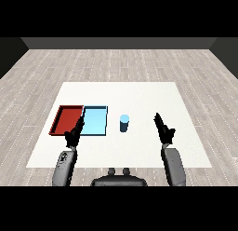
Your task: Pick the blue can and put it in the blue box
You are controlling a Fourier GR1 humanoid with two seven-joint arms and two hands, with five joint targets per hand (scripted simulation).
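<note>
You had the blue can (124, 123) standing upright on the white table (139, 95), just to the right of the light blue tray (95, 121) and not touching it. The can sat outside the tray, on the bare tabletop, roughly midway between your two hands. The red tray (68, 119) lay directly against the light blue tray's left side, the two forming a pair on the left half of the table.

Your right hand (163, 127) was raised over the table well to the right of the can, its fingers straight and stretched forward, holding nothing. The grey forearm (173, 166) behind it came in from the lower right.

Your left hand (74, 133) hung over the near edges of the two trays, about where they met, its fingers also straight and pointing forward, released and empty. Its forearm (64, 167) rose from the lower left.

Neither hand touched the can, and the light blue tray held nothing.
</note>
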